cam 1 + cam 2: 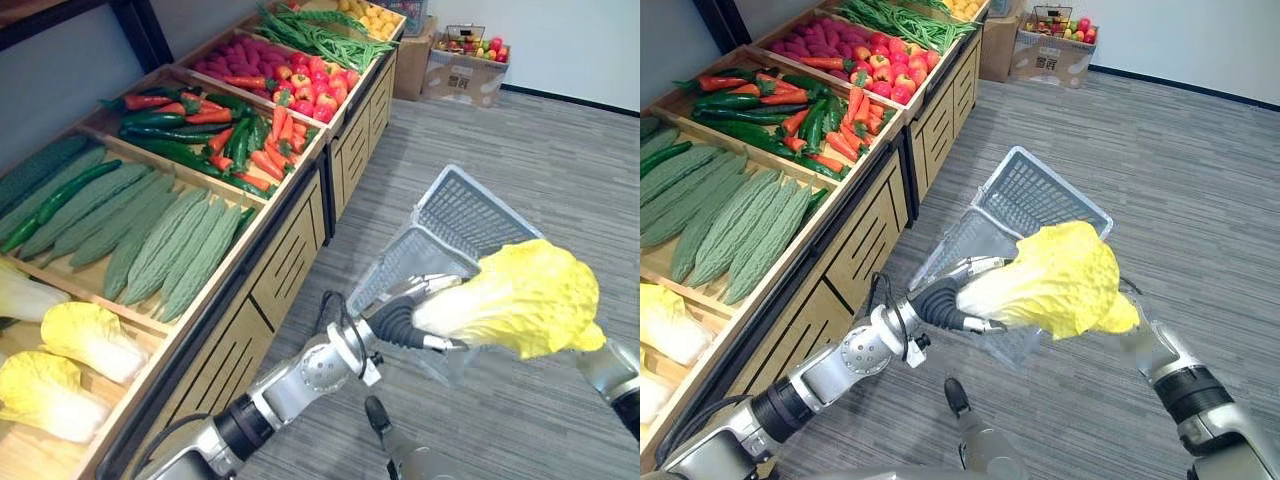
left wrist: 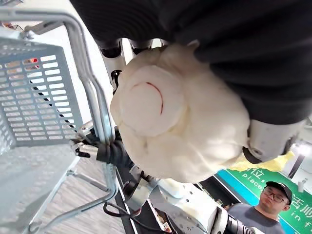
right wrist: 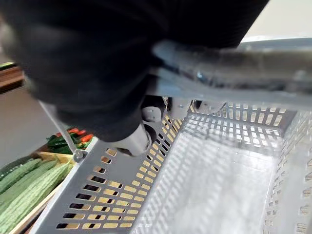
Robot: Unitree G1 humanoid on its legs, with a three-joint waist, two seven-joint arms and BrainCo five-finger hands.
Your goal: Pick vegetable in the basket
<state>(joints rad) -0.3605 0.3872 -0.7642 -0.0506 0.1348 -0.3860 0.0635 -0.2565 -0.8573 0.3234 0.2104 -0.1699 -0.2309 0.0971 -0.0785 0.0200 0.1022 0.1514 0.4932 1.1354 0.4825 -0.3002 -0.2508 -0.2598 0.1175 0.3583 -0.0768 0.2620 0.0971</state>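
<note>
1 pale yellow, crinkle-leaved napa cabbage with a white stem [image 1: 1060, 280] lay sideways in mid-air, stem end to the left and leaves to the right, gripped at the stem by the left hand [image 1: 943, 300]. Just beyond its far side, 1 grey perforated plastic basket [image 1: 1035, 195] hung tilted above the floor.

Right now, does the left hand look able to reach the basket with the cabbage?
Probably yes: the left hand holds the cabbage right at the basket, whose inside looks empty, with nothing between them.
</note>
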